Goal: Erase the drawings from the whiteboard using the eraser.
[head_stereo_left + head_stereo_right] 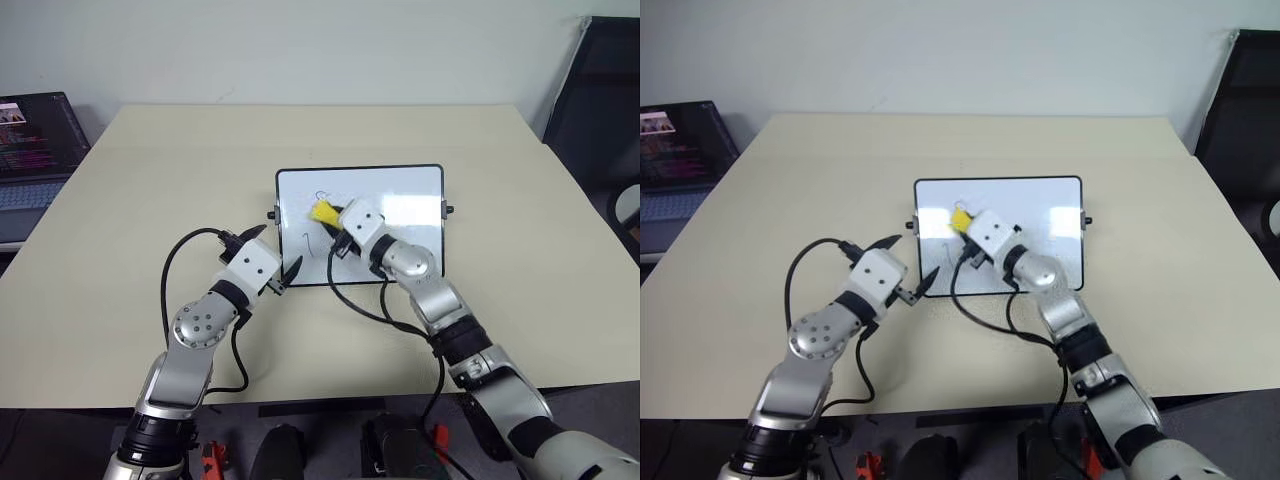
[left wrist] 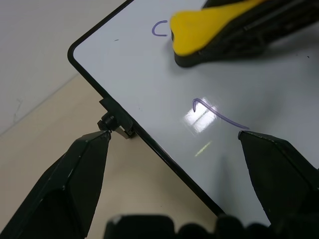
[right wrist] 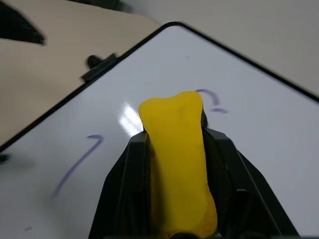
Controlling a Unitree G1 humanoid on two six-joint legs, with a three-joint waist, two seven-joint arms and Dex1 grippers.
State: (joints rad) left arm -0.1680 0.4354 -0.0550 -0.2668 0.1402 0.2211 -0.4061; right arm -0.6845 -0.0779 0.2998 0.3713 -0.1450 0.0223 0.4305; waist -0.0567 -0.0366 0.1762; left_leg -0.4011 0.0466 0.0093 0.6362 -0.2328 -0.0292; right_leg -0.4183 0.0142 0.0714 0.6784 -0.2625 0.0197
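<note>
Two marks remaining: with right gripper (image 1: pixel 333 222) clamped on eraser (image 1: pixel 323 213), press flat on whiteboard (image 1: pixel 400 190), sweep toward 7 o'clock over hooked stroke (image 2: pixel 214 113); keep left gripper (image 1: pixel 273 258), fingers apart, at board's edge.

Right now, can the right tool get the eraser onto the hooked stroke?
Probably yes. The right tool holds the eraser over the whiteboard, and bare board lies between it and the hooked stroke.
</note>
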